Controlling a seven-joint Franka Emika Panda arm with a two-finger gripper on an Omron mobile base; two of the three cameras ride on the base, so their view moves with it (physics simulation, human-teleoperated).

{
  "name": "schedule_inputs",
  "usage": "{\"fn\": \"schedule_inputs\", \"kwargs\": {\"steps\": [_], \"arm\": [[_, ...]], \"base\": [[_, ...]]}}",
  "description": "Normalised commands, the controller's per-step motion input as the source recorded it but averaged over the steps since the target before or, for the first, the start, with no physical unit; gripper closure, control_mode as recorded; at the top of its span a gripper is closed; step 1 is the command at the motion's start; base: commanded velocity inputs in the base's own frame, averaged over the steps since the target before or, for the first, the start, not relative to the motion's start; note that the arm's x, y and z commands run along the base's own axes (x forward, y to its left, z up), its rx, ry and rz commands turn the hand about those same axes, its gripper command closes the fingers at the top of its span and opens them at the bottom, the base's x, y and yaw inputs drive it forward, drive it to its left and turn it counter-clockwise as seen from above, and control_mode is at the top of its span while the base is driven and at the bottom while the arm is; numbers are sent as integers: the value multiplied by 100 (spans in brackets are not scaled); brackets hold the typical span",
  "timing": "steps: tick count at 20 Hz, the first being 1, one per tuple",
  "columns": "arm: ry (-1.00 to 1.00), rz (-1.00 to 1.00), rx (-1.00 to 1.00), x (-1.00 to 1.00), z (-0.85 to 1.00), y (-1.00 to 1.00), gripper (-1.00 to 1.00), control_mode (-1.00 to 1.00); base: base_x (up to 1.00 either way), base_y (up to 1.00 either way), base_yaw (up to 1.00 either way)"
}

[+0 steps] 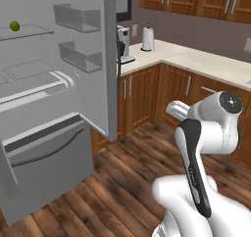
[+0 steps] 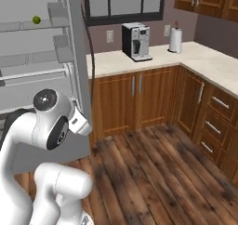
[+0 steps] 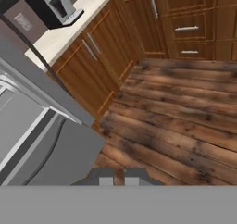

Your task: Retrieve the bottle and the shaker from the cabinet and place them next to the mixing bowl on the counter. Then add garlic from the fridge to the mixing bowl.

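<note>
We see the fridge [image 1: 54, 133] standing open at left, pale grey interior with glass shelves; its door [image 1: 105, 59] is swung out and carries 2 bins [image 1: 78, 18]. 1 small green round item [image 1: 14, 26] sits on an upper shelf, far left; we can't tell what it is. The counter [image 2: 153, 56] runs along the far wall and turns the corner at right, over brown cupboards. On it: a coffee machine [image 2: 136, 42] and, further right, a paper towel roll [image 2: 175, 40]. The arm [image 1: 206, 133] is folded low over the wooden floor [image 2: 158, 173]. In the hand view the gripper [image 3: 118, 179] points down at the floor beside the fridge's lower drawer [image 3: 51, 153]; the 2 fingertips [image 3: 105, 177] sit close together with a narrow gap, nothing between them.
</note>
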Motion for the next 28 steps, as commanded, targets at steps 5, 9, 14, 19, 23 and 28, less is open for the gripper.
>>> {"fn": "schedule_inputs", "kwargs": {"steps": [5,9,14,19,23,28], "arm": [[0,0,0,0,0,0,100,100],[0,0,0,0,0,0,100,100],[0,0,0,0,0,0,100,100],[0,0,0,0,0,0,100,100],[0,0,0,0,0,0,100,100],[0,0,0,0,0,0,100,100]], "base": [[-3,0,-34],[-1,0,-38],[0,0,-39],[0,0,-41],[0,0,-39],[0,0,-39]]}}
